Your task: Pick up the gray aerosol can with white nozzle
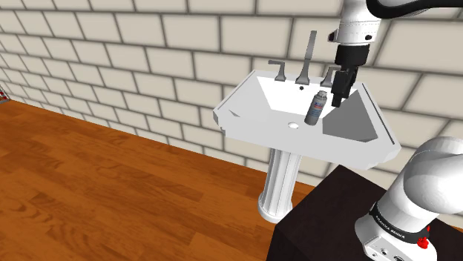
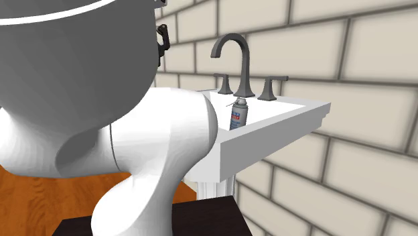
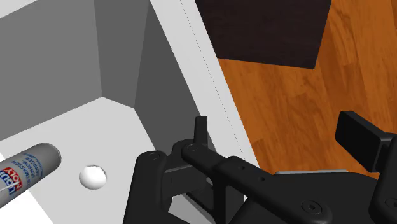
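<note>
Grey-bodied, with a blue, red and white label, the aerosol can is inside the basin of the white pedestal sink. It is just beside the drain hole and in front of the grey faucet. It seems to stand on end with its cap toward the faucet, though a slight lean cannot be ruled out.

In the shoulder view, the black gripper hangs above the sink's front rim, well short of the can, on that view's right and a little higher than the can's top. It does not touch the can. In the wrist view its fingers are spread wide, and between them are the sink's rim and the wooden floor, not the can. The can sits outside the gap, beyond one finger and past the drain hole. Nothing is pinched.

I judge the step in hand to be the approach: the hand is still short of the target and not yet lined up on it.

The next move calls for a shift back toward the faucet and the wall, until the can's body lies between the spread fingers. A descent into the basin should follow, so the pads meet the cylinder below the cap. The sloping basin wall beside the gripper leaves little room, so the outer finger needs to clear it on the way down. Only then should the fingers close and the can be lifted.
</note>
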`<state>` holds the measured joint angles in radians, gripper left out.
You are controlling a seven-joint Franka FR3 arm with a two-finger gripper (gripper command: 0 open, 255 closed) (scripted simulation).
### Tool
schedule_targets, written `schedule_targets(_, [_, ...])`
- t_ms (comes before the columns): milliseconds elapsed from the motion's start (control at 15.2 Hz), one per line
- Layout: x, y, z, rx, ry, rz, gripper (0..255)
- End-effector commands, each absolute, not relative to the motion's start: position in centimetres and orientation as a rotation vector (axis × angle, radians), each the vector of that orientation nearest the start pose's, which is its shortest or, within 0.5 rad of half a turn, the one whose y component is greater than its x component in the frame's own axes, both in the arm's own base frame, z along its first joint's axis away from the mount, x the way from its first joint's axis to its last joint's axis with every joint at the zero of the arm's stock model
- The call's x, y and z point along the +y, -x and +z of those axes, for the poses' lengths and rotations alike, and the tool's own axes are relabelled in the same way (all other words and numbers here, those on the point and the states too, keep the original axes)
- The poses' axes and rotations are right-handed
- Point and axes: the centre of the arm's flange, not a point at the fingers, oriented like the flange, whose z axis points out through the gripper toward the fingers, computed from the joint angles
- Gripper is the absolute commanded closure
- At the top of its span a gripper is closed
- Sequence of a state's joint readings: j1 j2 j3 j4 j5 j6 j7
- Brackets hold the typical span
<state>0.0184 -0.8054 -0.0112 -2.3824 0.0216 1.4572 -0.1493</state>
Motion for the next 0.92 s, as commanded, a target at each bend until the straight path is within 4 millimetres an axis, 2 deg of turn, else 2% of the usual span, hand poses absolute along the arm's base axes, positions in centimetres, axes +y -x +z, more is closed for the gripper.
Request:
schedule_targets(0, [0.4,-28.8,57.5,-0.250,3.088,0.182,0])
schedule_targets(858, [-11.4,-37.9,51.7,0.022,3.159,0.076,0])
